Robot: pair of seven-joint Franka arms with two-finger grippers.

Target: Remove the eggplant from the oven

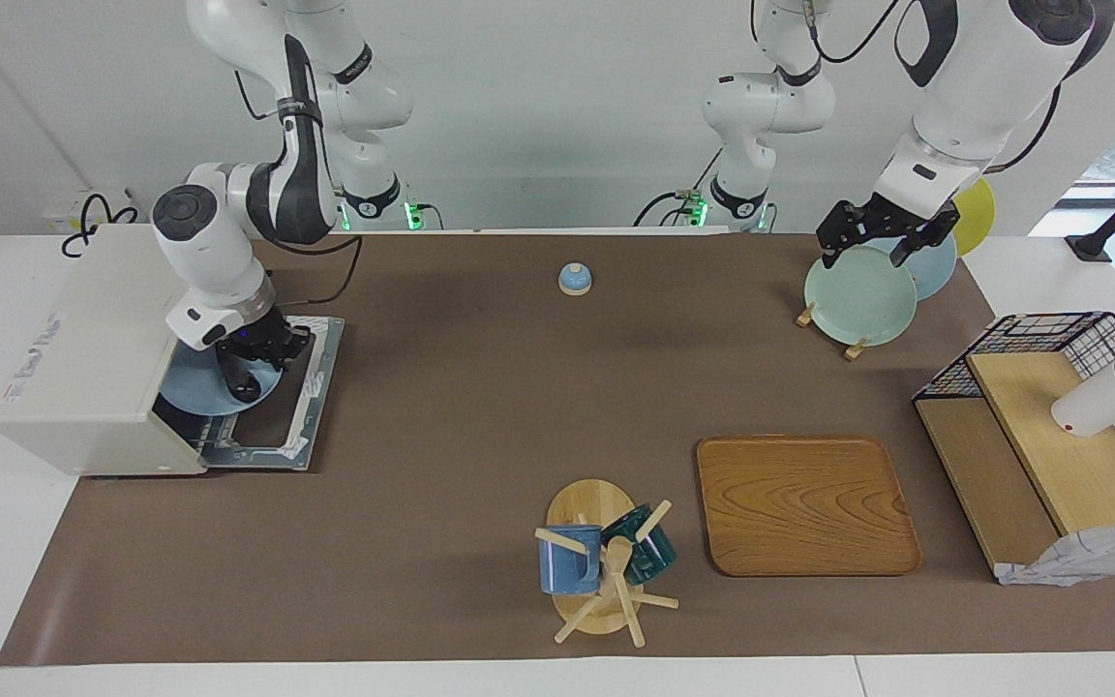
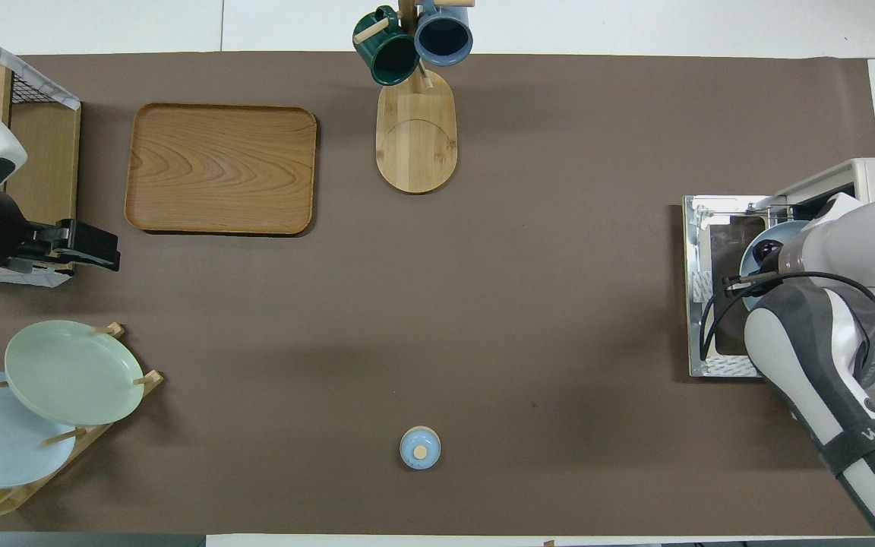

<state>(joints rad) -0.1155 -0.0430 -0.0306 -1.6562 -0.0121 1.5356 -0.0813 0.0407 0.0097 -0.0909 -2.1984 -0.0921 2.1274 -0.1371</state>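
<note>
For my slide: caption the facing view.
Right tool reaches into the open oven at the eggplant on its blue plate; left arm waits.
</note>
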